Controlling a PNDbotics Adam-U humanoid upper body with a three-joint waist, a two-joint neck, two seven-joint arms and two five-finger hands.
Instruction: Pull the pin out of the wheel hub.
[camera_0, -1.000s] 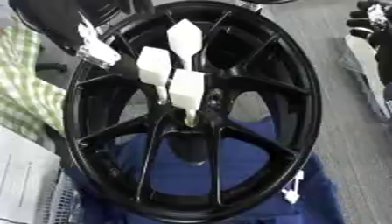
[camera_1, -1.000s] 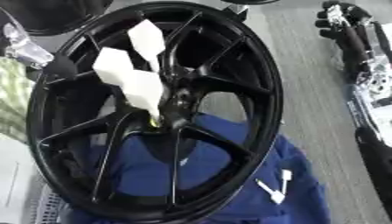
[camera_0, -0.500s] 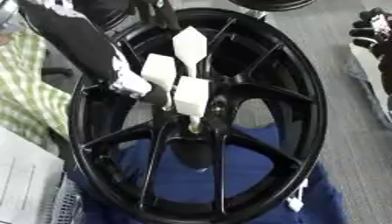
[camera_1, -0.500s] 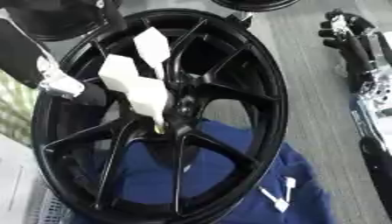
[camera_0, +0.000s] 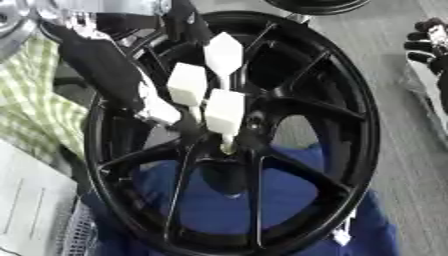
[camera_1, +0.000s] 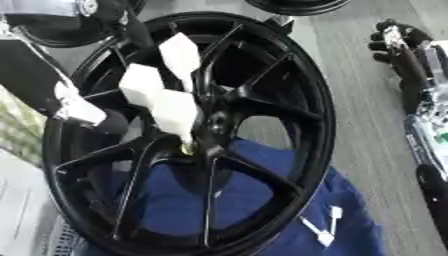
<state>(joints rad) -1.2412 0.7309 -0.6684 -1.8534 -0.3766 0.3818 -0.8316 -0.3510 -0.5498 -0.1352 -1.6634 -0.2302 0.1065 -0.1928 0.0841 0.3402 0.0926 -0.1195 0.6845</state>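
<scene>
1. My left hand (camera_0: 157, 107) reaches in from the wheel's upper left rim; its black-tipped fingers lie over a spoke, just beside the white pins. I cannot tell whether they grip anything.
2. Three white pins (camera_0: 224, 112) stand in the hub of the black wheel (camera_0: 350, 150).
3. The wheel lies on a blue cloth (camera_1: 289, 220).
4. My right hand (camera_1: 398, 45) rests relaxed at the table's right edge.

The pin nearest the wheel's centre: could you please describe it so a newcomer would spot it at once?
Find the big black wheel lying on the blue cloth. Three white-headed pins stand around its hub; this pin is the lowest in the view, its tip pointing down beside the centre, whereas the two other pins sit higher.
</scene>
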